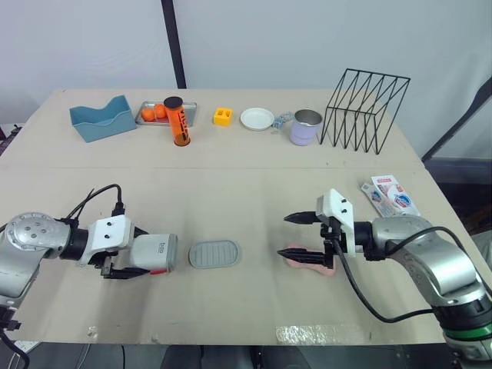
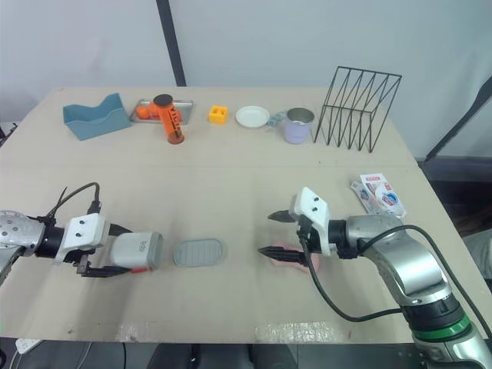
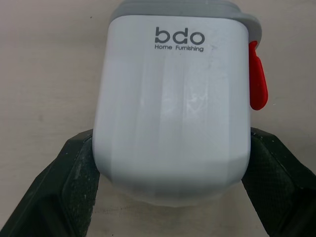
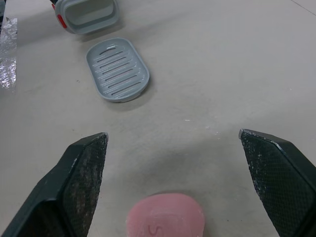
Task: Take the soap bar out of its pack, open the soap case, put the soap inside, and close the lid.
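Left eye view: the left gripper (image 3: 172, 136) is clamped on the white soap case (image 1: 150, 254), which lies on its side with its open mouth toward a grey slotted oval piece (image 1: 214, 254) just beside it. The right gripper (image 1: 283, 235), fingers wide apart, sits at the pink soap bar (image 1: 311, 261), whose middle its lower finger hides; contact is unclear. The soap pack (image 1: 390, 195) lies near the right arm. A wire rack (image 1: 365, 111), mug (image 1: 306, 127) and orange bottle (image 1: 177, 121) stand well behind.

lab test bench: bare board table (image 1: 231, 192), white wall (image 1: 269, 38), wire rack (image 1: 365, 111), mug (image 1: 306, 127)
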`<move>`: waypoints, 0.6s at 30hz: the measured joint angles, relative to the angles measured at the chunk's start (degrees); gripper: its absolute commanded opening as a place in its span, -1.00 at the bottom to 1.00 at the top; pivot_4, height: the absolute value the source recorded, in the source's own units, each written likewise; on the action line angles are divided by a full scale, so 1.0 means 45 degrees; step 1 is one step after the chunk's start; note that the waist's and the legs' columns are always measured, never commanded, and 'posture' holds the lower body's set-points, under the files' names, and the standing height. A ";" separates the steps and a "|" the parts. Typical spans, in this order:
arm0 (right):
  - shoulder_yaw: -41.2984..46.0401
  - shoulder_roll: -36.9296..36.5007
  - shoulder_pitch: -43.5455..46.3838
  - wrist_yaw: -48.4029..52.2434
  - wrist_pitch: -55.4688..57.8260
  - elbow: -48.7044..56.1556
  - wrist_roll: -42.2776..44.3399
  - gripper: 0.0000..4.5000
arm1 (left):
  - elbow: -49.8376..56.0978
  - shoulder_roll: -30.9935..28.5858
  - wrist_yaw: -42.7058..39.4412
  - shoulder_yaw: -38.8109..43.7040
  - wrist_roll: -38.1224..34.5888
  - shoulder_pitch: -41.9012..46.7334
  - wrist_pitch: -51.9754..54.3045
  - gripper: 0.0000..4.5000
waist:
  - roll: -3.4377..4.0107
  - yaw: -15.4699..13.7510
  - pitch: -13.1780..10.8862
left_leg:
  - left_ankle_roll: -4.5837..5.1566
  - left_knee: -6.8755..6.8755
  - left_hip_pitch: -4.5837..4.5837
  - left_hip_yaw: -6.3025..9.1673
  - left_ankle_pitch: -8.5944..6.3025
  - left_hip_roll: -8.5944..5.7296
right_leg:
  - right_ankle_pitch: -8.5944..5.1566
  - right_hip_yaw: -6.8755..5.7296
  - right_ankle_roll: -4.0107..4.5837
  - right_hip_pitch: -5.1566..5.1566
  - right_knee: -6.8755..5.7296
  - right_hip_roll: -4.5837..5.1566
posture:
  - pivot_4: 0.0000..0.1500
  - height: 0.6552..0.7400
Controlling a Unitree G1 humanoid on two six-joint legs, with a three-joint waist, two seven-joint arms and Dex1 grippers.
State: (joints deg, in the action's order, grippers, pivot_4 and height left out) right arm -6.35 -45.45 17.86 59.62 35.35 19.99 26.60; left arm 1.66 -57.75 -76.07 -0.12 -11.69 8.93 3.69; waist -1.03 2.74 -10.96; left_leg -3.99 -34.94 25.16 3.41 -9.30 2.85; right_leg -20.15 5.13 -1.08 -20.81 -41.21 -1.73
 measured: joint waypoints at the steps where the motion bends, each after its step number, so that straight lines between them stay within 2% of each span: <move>1: 0.0000 0.0000 0.0000 0.0001 -0.0004 0.0000 0.0000 0.99 | -0.0015 0.0000 0.0006 0.0000 0.0001 -0.0016 -0.0004 0.78 | 0.0000 0.0000 0.0000 | 0.0000 0.0000 0.0000 0.0000 0.0000 0.0000 | 0.0000 0.0000 0.0000 0.0000 0.0000 0.0000 | 1.00 0.93; 12: -0.0074 0.0146 0.0231 -0.0020 -0.0013 -0.0080 -0.0104 0.99 | -0.0333 -0.0303 -0.0253 -0.0015 0.0104 -0.0388 -0.0191 0.78 | 0.0000 0.0003 0.0000 | 0.0000 0.0001 -0.0001 0.0001 0.0000 0.0003 | 0.0002 -0.0003 0.0004 -0.0001 0.0000 -0.0001 | 1.00 0.93; 18: -0.0121 0.0353 0.0277 -0.0067 -0.0023 -0.0222 -0.0226 0.99 | -0.0945 0.0538 0.0813 0.0075 0.0216 -0.0168 -0.0509 0.78 | -0.0008 -0.0002 0.0005 | 0.0000 -0.0002 -0.0001 0.0008 0.0000 0.0003 | 0.0002 -0.0014 0.0004 0.0002 -0.0005 0.0001 | 1.00 0.93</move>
State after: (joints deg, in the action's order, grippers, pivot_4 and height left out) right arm -6.90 -43.86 19.11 59.32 35.24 18.99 25.58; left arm -2.59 -55.33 -72.41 0.21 -10.72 8.18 1.40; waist -1.07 2.73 -10.93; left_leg -3.99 -34.95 25.16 3.45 -9.30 2.86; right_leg -20.14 5.07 -1.06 -20.80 -41.23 -1.73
